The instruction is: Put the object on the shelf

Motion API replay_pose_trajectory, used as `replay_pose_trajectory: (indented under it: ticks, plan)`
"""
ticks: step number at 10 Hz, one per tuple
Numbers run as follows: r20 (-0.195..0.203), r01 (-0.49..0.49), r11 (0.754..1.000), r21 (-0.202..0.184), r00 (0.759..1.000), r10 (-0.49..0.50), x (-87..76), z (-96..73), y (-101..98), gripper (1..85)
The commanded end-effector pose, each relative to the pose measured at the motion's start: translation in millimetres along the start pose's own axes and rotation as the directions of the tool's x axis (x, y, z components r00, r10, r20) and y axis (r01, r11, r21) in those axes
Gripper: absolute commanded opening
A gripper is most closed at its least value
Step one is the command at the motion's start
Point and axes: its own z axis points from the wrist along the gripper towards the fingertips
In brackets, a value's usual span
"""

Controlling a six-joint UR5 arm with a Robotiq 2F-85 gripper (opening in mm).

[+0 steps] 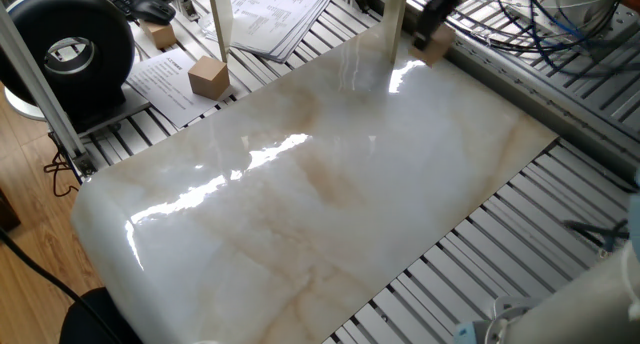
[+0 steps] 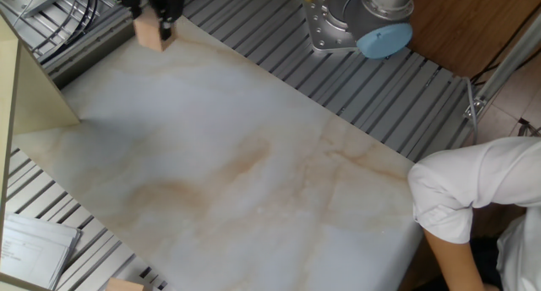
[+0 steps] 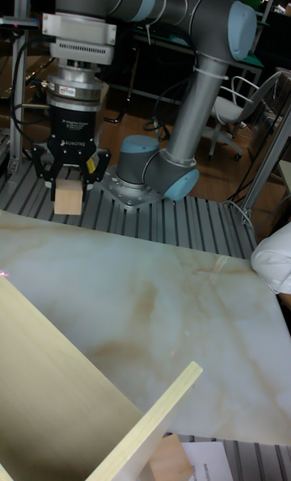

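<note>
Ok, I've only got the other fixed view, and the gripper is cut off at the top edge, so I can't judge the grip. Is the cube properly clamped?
Observer: Yes. The tall view shows the gripper with a finger on each side of the wooden cube.
Operator: Is it off the slab?
Observer: It looks lifted, hanging by the far edge of the marble slab.
Operator: Any other blocks?
Observer: One fixed view shows a larger tan block on papers beside the slab.
</note>
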Motion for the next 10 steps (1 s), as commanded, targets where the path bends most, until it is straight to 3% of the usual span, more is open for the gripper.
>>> replay_pose_trajectory:
  ticks: [1, 2, 3, 5, 6, 7, 9, 10]
  plan:
    - [-0.048, -0.008, 1.0, -0.003, 0.999, 0.008, -38.5, -8.9, 10.4, 1.3]
    - [-0.052, -0.021, 1.0, -0.019, 0.998, 0.02, -37.5, -9.0, 14.7, 1.3]
    - [-0.031, -0.038, 0.999, -0.015, 0.999, 0.037, -43.1, -8.7, 13.8, 1.3]
    - [0.029, -0.023, 0.999, 0.027, 0.999, 0.023, -52.4, -6.9, -1.0, 1.3]
    - [0.021, -0.011, 0.999, 0.038, 1.0, 0.01, -51.6, -13.0, -11.1, 1.3]
    - [-0.017, 0.016, 1.0, 0.018, 1.0, -0.016, -59.4, -29.4, -16.5, 1.3]
    - [-0.07, 0.028, 1.0, -0.011, 0.997, -0.029, -90.9, -52.3, -14.6, 1.3]
    - [-0.072, 0.034, 0.999, -0.015, 0.997, -0.035, -106.0, -55.8, -7.6, 1.3]
